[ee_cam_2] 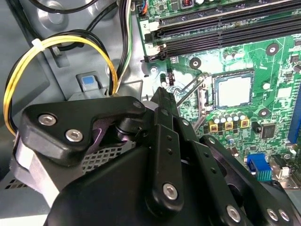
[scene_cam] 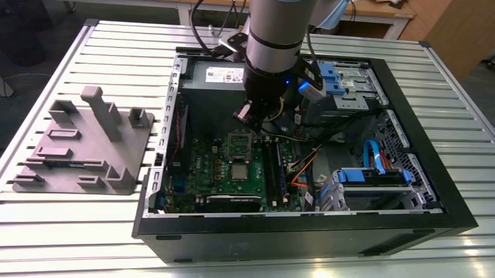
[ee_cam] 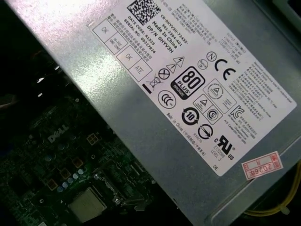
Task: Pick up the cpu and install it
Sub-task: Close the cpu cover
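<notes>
The cpu lies in its socket on the green board, below and near the jaws; they are fully shut.

Ribbed pale metal table took up most of exterior view, slats running across, soft even light on them. Behind it stood light wooden desk on white legs. Brown wooden panel at exterior view's far right corner. Dark floor at exterior view's left
</notes>
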